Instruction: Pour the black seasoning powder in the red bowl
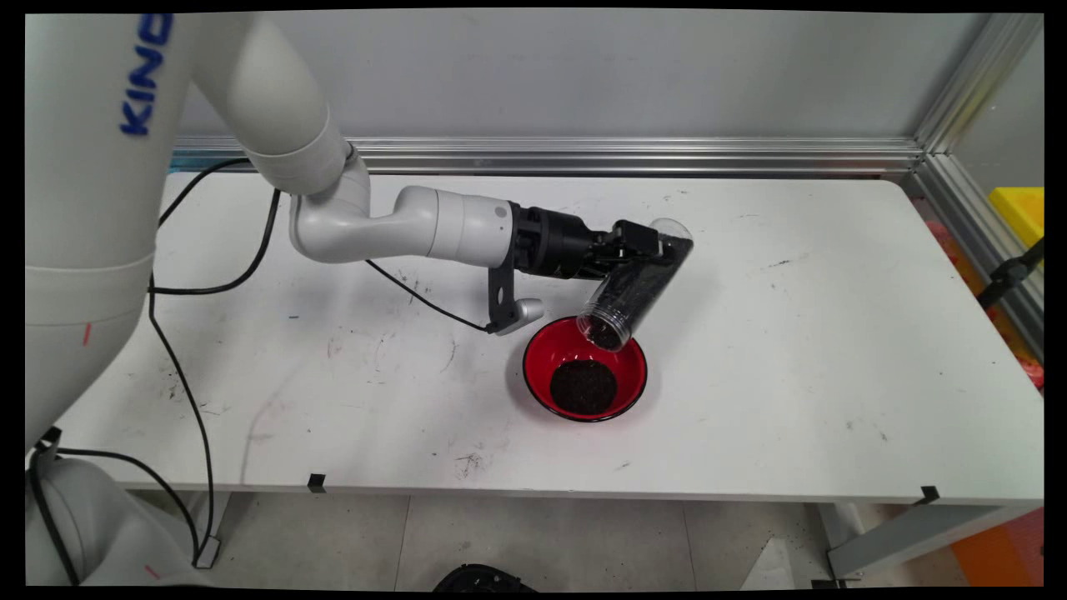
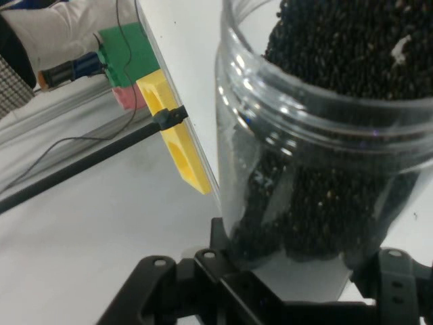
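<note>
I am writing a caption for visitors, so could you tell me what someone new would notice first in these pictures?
Most striking is the clear jar of dark grains, gripped by the black claw near the table's middle and tilted with its mouth down. Just below its mouth sits a red bowl with a dark heap of grains inside. In the hand view, the jar fills the picture, packed with grains.

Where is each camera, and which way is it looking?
Main view: sits above the table's near side, looking down across the white table toward the wall; shows the white arm and gripper.
Hand view: sits on the hand, looking along the gripper; its black linkage shows at the bottom.
Both see the clear jar of dark grains.
</note>
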{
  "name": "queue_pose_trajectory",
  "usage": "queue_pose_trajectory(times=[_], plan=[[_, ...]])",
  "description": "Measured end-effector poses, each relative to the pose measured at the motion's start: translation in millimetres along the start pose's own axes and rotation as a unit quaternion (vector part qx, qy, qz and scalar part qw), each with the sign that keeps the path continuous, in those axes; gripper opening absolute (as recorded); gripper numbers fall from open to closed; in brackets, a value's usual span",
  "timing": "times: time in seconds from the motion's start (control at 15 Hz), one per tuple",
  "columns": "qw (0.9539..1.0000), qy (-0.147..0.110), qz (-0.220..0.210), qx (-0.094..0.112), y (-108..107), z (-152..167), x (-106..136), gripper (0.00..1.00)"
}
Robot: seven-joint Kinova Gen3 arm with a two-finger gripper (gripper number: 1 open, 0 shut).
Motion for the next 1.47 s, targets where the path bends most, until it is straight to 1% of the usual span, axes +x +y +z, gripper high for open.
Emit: queue_pose_trajectory(times=[0.27,0.4,0.73,1.07,1.33,1.47], plan=[[0.9993,0.002,-0.038,-0.002,-2,-1,-3,0.00],[0.9987,0.003,-0.051,-0.003,-3,-2,-5,0.00],[0.9956,0.006,-0.093,-0.007,-6,-6,-10,0.00],[0.9903,0.007,-0.138,-0.013,-9,-9,-17,0.00],[0.9846,0.009,-0.173,-0.019,-13,-13,-22,0.00],[0.9810,0.009,-0.193,-0.022,-15,-16,-27,0.00]])
